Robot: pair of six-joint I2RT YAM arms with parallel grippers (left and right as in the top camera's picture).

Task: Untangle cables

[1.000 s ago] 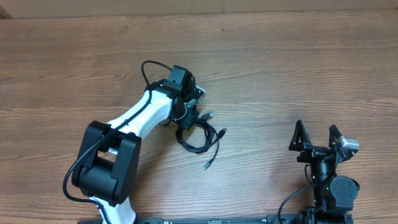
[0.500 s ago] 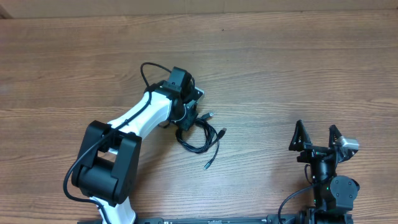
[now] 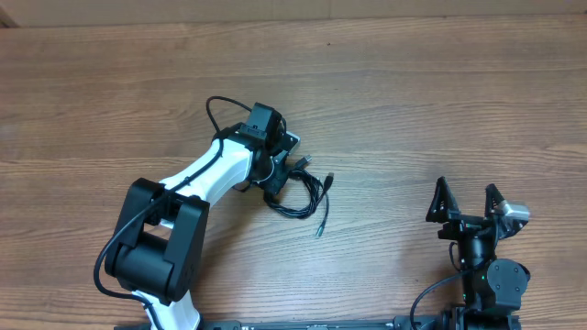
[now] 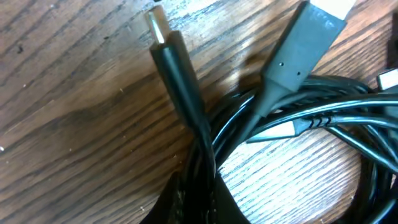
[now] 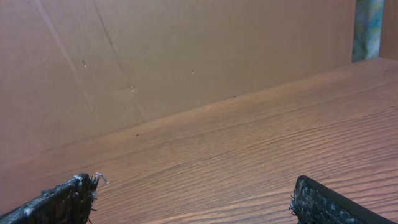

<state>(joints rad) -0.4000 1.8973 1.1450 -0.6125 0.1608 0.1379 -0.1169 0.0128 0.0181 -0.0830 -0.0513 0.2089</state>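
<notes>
The cables [image 3: 292,211] lie as a small black looped bundle on the wooden table [image 3: 440,110], just right of my left gripper [image 3: 278,183]. Plug ends stick out to the upper right, and one loose end [image 3: 319,229] trails toward the front. In the left wrist view the cables [image 4: 298,118] cross each other, with a slim silver-tipped plug [image 4: 155,25] and a wider plug [image 4: 308,37] pointing away. My left gripper [image 4: 202,199] is shut on strands of the bundle. My right gripper [image 3: 468,206] stands open near the front right, far from the bundle, with only the table between its fingertips [image 5: 65,199].
A brown cardboard wall [image 5: 186,56] rises beyond the table's far edge. The left arm [image 3: 197,174] reaches diagonally from its base [image 3: 151,247] at the front left. A thicker black arm cable [image 3: 215,105] loops behind the left wrist.
My left gripper has shut on the cables. The bundle has shifted slightly up and to the left, and its loose end has swung. The right arm has not moved.
</notes>
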